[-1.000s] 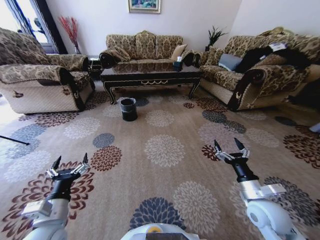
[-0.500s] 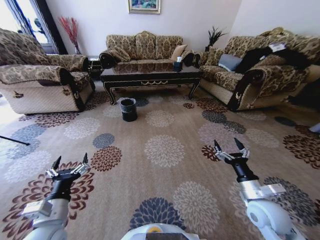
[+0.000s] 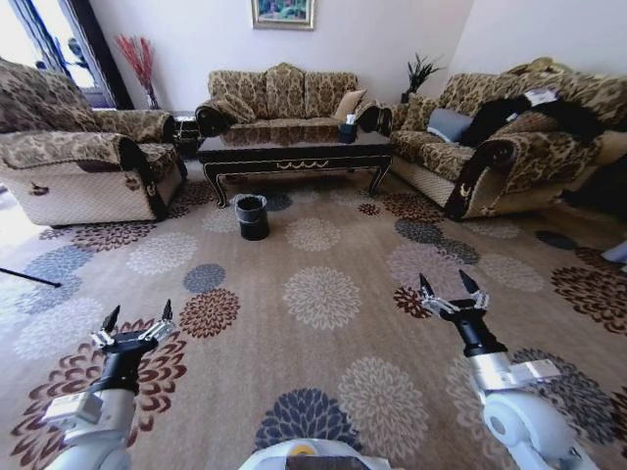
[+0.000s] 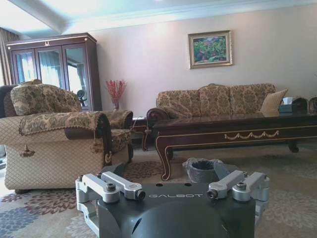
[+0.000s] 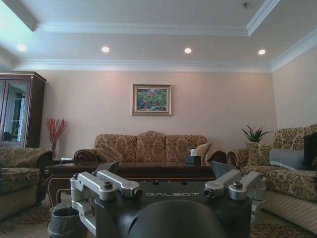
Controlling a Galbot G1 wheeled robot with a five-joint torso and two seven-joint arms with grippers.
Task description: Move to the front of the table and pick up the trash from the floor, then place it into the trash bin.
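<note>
Two grippers are held low over the carpet ahead of me, well apart: my left gripper (image 3: 137,315) and my right gripper (image 3: 450,284), both with fingers spread and empty. A wide stretch of bare patterned floor (image 3: 323,294) lies between them and the coffee table (image 3: 294,152). The black lined trash bin (image 3: 252,215) stands on the carpet just before the table's front edge, toward its left leg. Sofas flank both sides.

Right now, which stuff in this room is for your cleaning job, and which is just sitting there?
For the job:
table
trash bin
floor
left claw, open
right claw, open

Just sitting there:
tissue box
sofa
painting
potted plant
</note>
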